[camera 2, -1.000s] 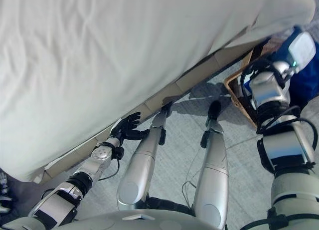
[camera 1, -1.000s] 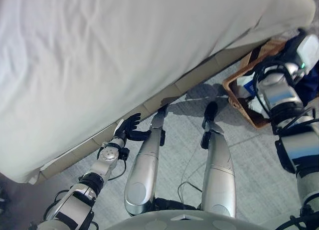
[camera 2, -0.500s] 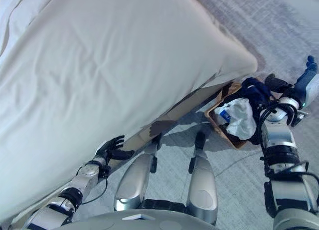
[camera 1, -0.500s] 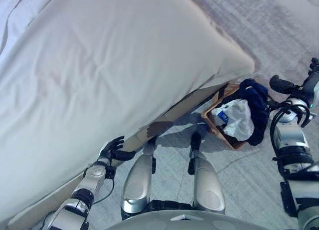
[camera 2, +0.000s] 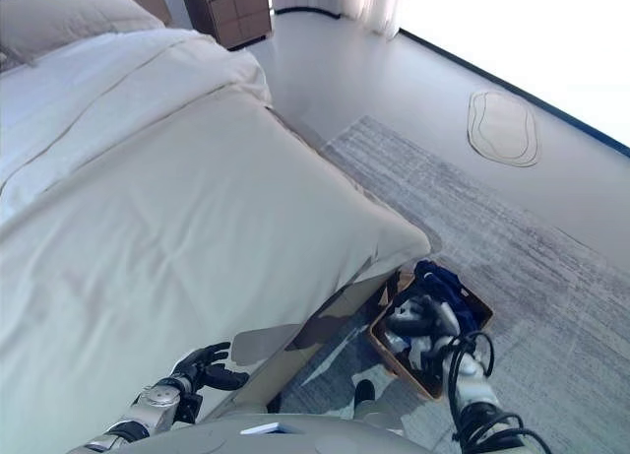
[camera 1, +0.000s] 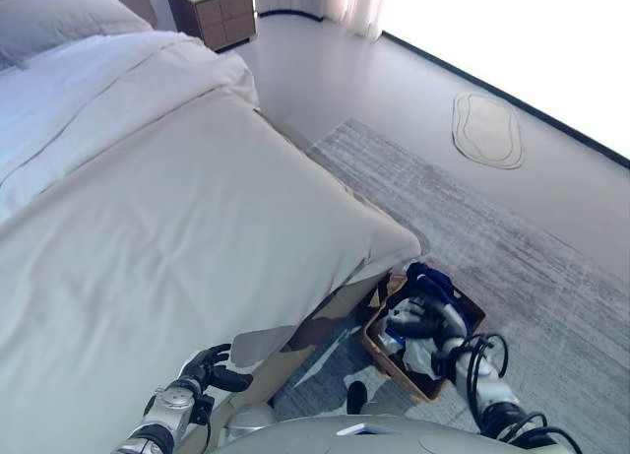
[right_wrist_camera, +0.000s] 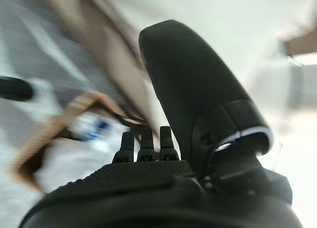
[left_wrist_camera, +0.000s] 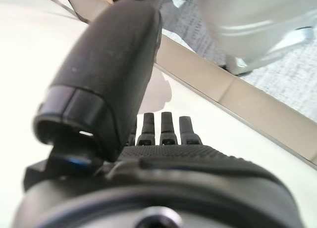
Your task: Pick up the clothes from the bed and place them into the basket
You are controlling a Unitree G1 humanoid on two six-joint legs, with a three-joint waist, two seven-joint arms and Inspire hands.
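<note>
The wicker basket (camera 1: pixel 373 342) stands on the floor at the foot corner of the bed (camera 1: pixel 177 237). It holds dark blue clothes (camera 1: pixel 431 280) and white clothes (camera 1: pixel 425 356). My right hand (camera 1: pixel 417 323) hovers over the basket, open and empty; its wrist view (right_wrist_camera: pixel 148 181) shows straight fingers above the basket's rim (right_wrist_camera: pixel 45 138) and the white clothes (right_wrist_camera: pixel 67 159). My left hand (camera 1: pixel 211 367) is open and empty by the bed's near edge, and also shows in its wrist view (left_wrist_camera: pixel 163 156). The bed cover is smooth, with no clothes on it.
A grey rug (camera 1: pixel 512 257) lies under the basket and the bed's corner. A small oval mat (camera 1: pixel 487 129) lies on the floor farther off. A pillow (camera 1: pixel 59 16) and a brown nightstand (camera 1: pixel 210 11) are at the bed's head.
The camera has tilted up, so more of the bed and part of the room now show. My right hand has come from beside the basket to over it. The left hand stays by the bed's edge.
</note>
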